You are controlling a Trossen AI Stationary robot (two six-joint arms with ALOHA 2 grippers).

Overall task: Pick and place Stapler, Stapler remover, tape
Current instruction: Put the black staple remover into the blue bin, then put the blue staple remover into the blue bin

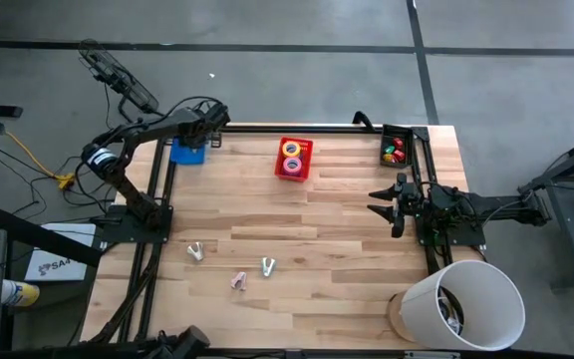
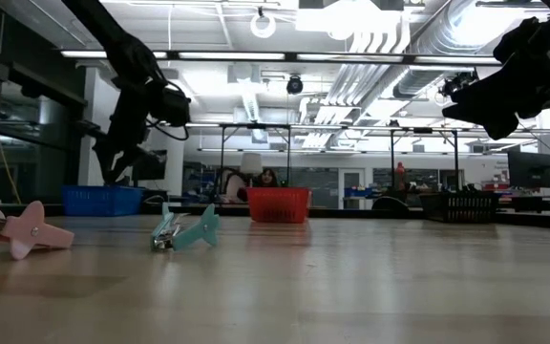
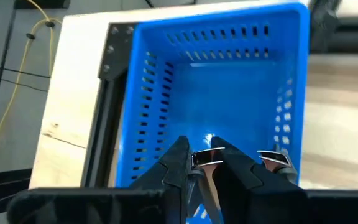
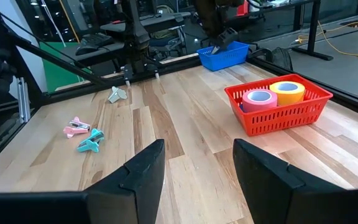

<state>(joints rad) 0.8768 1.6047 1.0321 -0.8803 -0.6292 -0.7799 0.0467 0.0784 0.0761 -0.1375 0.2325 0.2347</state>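
Left pincer [image 3: 211, 163] hangs over the blue basket [image 3: 229, 81] at the far left, clamped on a metal-jawed remover [image 3: 209, 158]. Right pincer [image 1: 382, 201] waits at the right edge, fingers apart. Tape [image 1: 292, 157] sits in the red basket [image 1: 279, 168], far centre. Three removers [image 1: 232, 267] lie on the near tabletop [image 1: 327, 249].

Open tabletop [image 1: 347, 224] between red basket [image 1: 294, 172] and staple removers [image 1: 267, 265].

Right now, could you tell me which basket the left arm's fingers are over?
The blue basket at the table's far left corner; the red basket holds tape, the black one small pieces.
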